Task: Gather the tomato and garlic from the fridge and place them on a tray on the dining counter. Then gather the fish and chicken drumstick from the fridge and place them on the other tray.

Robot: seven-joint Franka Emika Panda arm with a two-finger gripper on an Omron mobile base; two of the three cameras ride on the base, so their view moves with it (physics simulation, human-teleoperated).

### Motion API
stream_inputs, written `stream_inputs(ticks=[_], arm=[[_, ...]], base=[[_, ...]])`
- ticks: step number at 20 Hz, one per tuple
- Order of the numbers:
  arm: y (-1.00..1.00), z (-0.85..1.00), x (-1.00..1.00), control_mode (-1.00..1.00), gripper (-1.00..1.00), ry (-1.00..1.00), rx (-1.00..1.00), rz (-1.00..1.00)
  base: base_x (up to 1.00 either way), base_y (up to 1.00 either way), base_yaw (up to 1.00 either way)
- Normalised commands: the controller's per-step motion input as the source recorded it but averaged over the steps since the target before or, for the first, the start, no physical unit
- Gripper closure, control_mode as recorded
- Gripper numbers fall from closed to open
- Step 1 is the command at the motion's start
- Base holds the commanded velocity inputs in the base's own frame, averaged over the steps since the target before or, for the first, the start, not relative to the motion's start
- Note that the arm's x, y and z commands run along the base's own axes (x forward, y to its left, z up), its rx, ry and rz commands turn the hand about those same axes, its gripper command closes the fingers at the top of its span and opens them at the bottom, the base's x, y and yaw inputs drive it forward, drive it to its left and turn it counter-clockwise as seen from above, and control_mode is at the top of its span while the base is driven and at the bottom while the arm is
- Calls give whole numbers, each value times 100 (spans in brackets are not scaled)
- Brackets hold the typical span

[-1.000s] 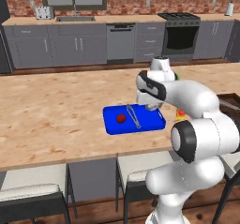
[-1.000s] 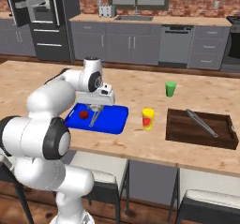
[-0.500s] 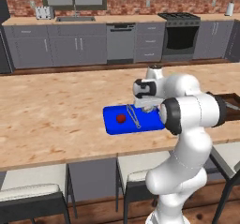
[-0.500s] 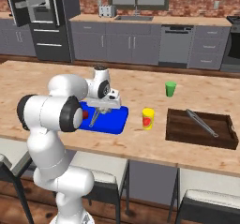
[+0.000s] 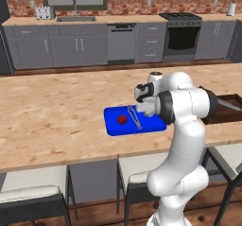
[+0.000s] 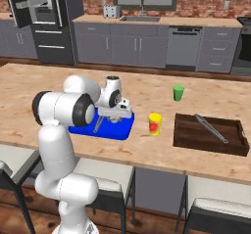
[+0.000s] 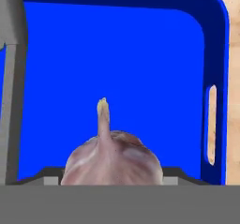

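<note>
A blue tray (image 5: 113, 126) lies on the dining counter with a red tomato (image 5: 122, 119) and metal tongs (image 5: 135, 117) on it. My gripper (image 5: 144, 108) hangs over the tray's right end, also seen from the other side (image 6: 117, 116). In the hand view a pale garlic (image 7: 112, 157) bulb with its stem sits between the fingers, just above the blue tray (image 7: 117, 54). The gripper is shut on the garlic. The grey tongs (image 7: 11, 78) run along the left of that view. The fish and chicken drumstick are out of view.
A dark wooden tray (image 6: 186, 135) with tongs (image 6: 211, 128) in it stands to the right on the counter. A yellow cup (image 6: 155, 124) and a green cup (image 6: 178, 92) stand between the trays. The fridge (image 6: 39, 17) is at the back left. Stools line the counter's front.
The arm has folded in closer over the blue tray, and the hand with the garlic has sunk a little toward the tray's right end. The tomato and tongs have not moved.
</note>
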Motion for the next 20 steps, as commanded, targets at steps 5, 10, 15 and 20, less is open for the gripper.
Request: stream_inputs(ticks=[5,10,15,20], arm=[[0,-25,11,-100,100,10,0,0],[0,-21,2,-100,100,14,0,0],[0,-4,1,-100,-100,11,0,0],[0,0,0,-100,-100,0,0,0]], base=[[0,0,0],[0,0,0],[0,0,0],[0,0,0]])
